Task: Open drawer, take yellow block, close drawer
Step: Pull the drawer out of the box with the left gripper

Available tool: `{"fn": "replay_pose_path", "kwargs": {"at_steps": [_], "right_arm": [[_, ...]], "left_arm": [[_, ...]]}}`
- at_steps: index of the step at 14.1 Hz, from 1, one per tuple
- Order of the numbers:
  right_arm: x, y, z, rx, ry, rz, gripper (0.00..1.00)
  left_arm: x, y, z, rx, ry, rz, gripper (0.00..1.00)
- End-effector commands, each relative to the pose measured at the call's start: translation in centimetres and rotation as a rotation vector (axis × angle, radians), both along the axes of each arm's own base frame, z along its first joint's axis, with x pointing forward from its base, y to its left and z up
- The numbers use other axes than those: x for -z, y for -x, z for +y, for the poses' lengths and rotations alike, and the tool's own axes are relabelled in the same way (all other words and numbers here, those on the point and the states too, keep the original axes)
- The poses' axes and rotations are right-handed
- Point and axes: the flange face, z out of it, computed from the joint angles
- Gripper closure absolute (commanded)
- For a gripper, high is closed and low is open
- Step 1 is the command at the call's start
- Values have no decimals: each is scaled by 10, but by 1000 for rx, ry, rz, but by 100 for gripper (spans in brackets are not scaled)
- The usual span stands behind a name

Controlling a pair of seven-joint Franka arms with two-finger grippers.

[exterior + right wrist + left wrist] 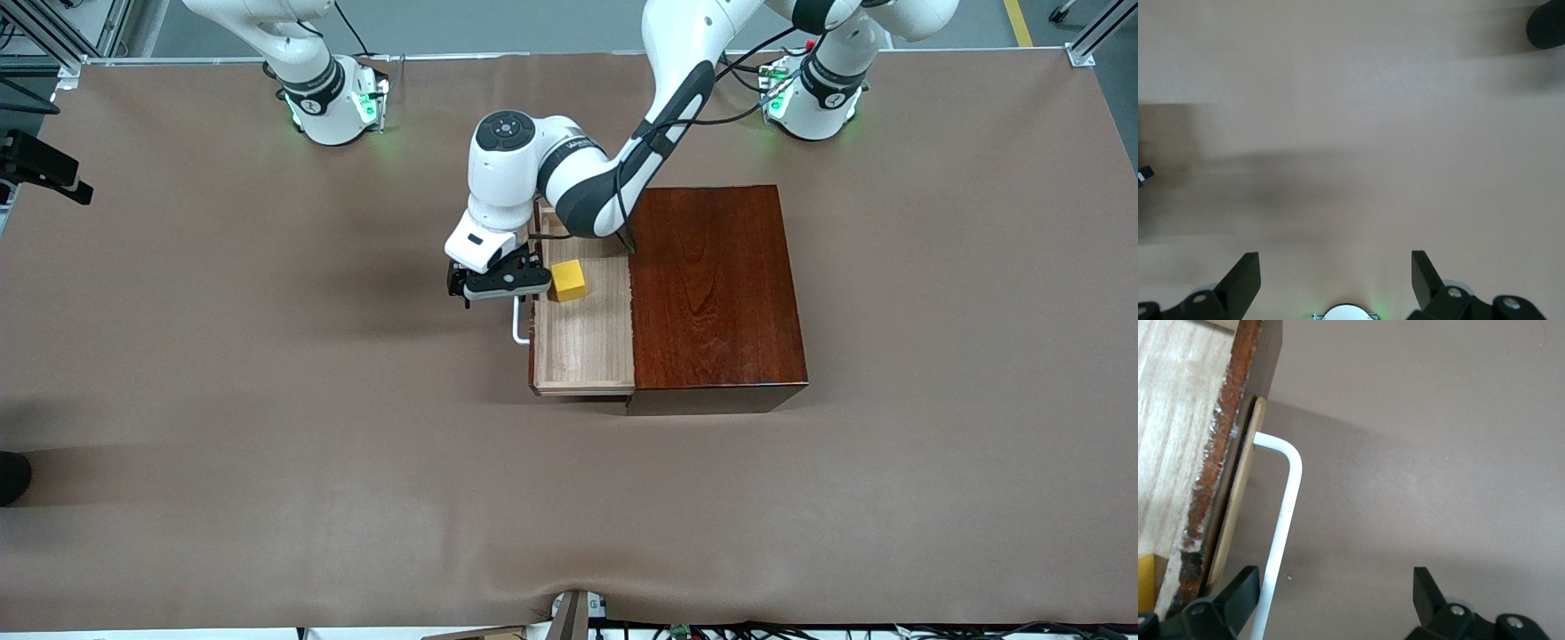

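Drawer [587, 342] stands pulled out of the dark wooden box [716, 284], toward the right arm's end of the table; pale tray floor exposed; first step judged done.

Yellow block [567, 280] sits in the drawer on the tray floor, close to the front panel; well apart from the edge of the box; visible in the left wrist view only as a yellow sliver.

Left gripper [500, 284] hangs over the white handle [1281, 520], just outside the drawer front; fingers [1238, 590] released and spread wide; the handle bar runs up between them close to one finger, no contact that I can confirm; nothing grasped.

Key relation: in the front view the block lies at about 3 o'clock from the left gripper, just across the drawer's front panel; a short shift that way plus a descent should put the fingers astride it; block roughly cubic, so no long axis to favour; faces look aligned with the drawer walls.

Left arm is clearly the nearer one.

Right gripper [1336, 277] only partly seen in the front view; right arm waits; its wrist view shows bare table cover only; fingers apart, empty.

Risk, as judged: front panel close to the block, a finger could catch it on the way down.
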Motion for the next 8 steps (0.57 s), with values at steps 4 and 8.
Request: {"fn": "replay_pose_path", "kwargs": {"at_steps": [4,8], "right_arm": [[4,-4,-12,4,4,-2,0],[12,-17,-22,16,50,-35,0]], "left_arm": [[-19,3,-2,-16,0,5,0],[-22,7,2,-9,-58,15,0]]}}
